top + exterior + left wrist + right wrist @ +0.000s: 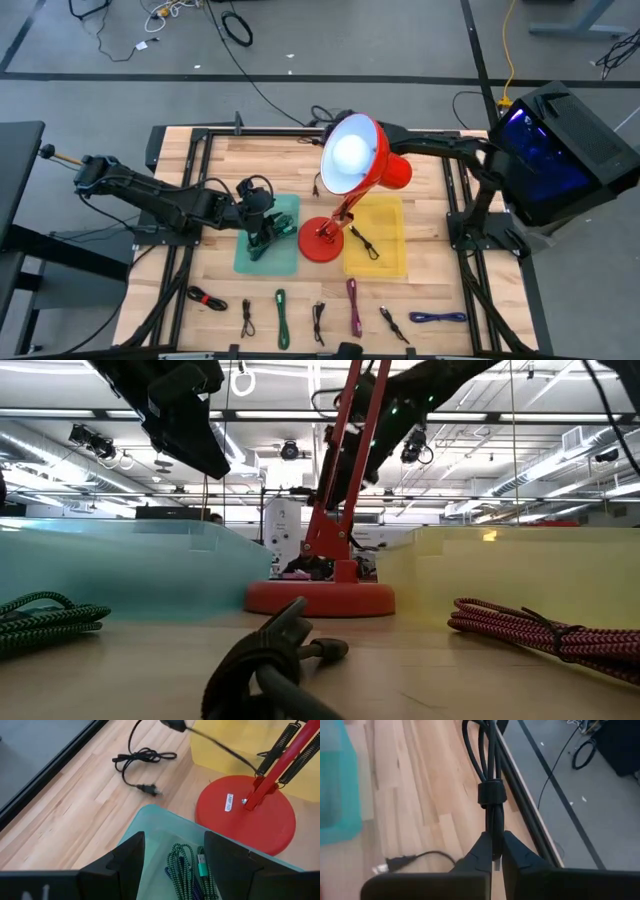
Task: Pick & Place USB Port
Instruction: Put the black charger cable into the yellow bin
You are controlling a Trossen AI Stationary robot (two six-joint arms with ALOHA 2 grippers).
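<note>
The right claw (495, 851) is pinched tight on a black cable (489, 765), a looped bundle cinched by a dark band, the plug end nipped between the fingers. From above, that arm reaches in from three o'clock toward the far edge of the bench (420, 300), its claw hidden behind the shade of the red lamp (352, 160) at about twelve. The cable looks light and floppy: the loops will likely sag and swing, so a hold near the band or the hard plug seems the surest, and the rubbery skin should not slip much.

The left claw (174, 857) stands half open and holds nothing, hanging over the teal tray (286, 262) at about nine o'clock of the lamp's base. In that tray lies a green braided cable (179, 862). The yellow tray (388, 262) sits at three o'clock of the base with a small dark cable in it.

The bench is pale planked wood, smooth and flat, framed by dark rails. Along its near edge, toward six o'clock, a row of other coiled cables (355, 305) waits, well apart from each other; a loose black cord (142, 760) lies on bare wood near the far edge. Beyond is an open workshop with a grey floor, trailing wires and bright ceiling lights.
</note>
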